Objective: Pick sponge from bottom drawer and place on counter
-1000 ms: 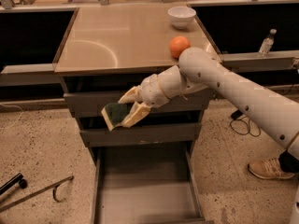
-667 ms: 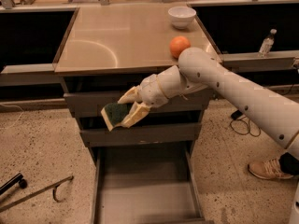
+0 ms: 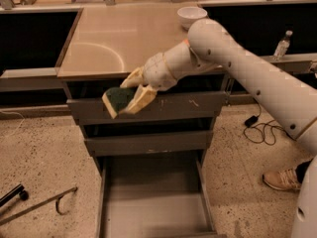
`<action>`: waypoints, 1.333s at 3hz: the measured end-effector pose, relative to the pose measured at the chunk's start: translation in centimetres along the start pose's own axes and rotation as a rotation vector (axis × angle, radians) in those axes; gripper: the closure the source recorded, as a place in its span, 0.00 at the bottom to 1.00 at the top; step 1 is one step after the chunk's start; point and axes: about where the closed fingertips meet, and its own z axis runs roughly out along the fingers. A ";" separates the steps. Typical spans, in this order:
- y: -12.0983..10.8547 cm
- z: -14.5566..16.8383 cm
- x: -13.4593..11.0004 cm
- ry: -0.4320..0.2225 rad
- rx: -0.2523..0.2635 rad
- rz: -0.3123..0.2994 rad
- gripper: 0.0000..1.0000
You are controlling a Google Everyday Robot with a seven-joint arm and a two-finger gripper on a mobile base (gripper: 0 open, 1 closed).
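My gripper [image 3: 130, 94] is shut on the sponge [image 3: 119, 99], a dark green pad with a pale underside, gripped between the cream fingers [image 3: 141, 100]. It hangs in front of the top drawer's scratched front, just below the front edge of the counter [image 3: 106, 38]. The counter is a smooth beige-grey top with a faint arc mark. The bottom drawer [image 3: 153, 209] stands pulled out below, its flat floor bare. My white arm reaches in from the right and hides the orange ball.
A white bowl [image 3: 191, 15] stands at the counter's back right. A plastic bottle [image 3: 282, 44] stands on a ledge at the right. A cable [image 3: 260, 130] and a person's shoe [image 3: 283, 179] lie on the floor at the right. A metal rod [image 3: 37, 206] lies at the left.
My gripper has risen with the sponge from in front of the top drawer's lower part to just below the counter's front edge. The arm now covers the orange ball.
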 end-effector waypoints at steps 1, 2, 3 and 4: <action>-2.9 -1.6 -2.5 -0.004 -0.053 -0.069 1.00; -6.9 -3.6 -3.9 0.009 -0.034 -0.111 1.00; -12.2 -7.0 -5.1 0.044 0.094 -0.146 1.00; -17.5 -11.3 -6.9 0.084 0.278 -0.173 1.00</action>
